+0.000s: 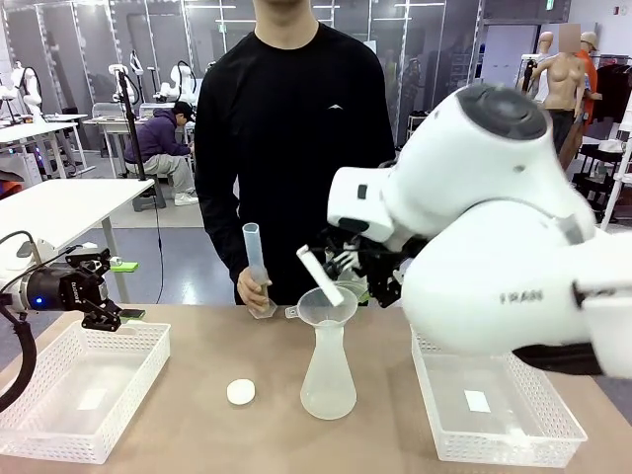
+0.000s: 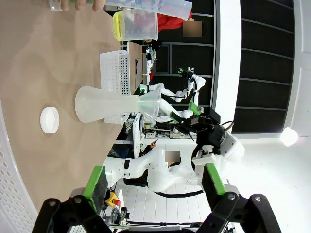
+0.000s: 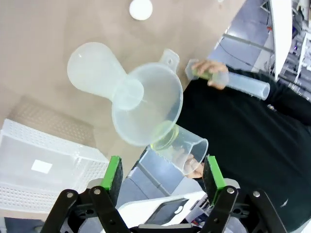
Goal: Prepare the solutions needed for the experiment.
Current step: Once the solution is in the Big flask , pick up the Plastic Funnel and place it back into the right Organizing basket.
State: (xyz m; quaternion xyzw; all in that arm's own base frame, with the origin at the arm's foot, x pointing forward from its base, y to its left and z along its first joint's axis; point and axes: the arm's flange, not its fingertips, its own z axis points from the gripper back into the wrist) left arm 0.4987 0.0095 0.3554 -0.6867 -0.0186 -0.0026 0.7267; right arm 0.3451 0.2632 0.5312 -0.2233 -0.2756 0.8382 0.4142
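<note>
The solutions show as a shallow pale yellow-green layer in a clear beaker (image 3: 181, 146) just beyond the funnel; a person's hand shows through its wall. From the left wrist, the beaker (image 2: 138, 25) is held upright near the table's far edge. A translucent funnel (image 1: 327, 306) sits in the conical flask (image 1: 328, 380) at the table's middle. My right gripper (image 1: 352, 276) hovers just behind and above the funnel, open (image 3: 164, 174), with nothing between its fingers. The person's other hand holds a graduated cylinder (image 1: 254, 255) upright. My left gripper (image 1: 109, 308) hangs open (image 2: 154, 180) over the left basket's far edge.
A white basket (image 1: 59, 434) stands at the front left and another (image 1: 494, 434) at the front right under my right arm. A round white cap (image 1: 240, 392) lies on the table left of the flask. The person stands close at the far edge.
</note>
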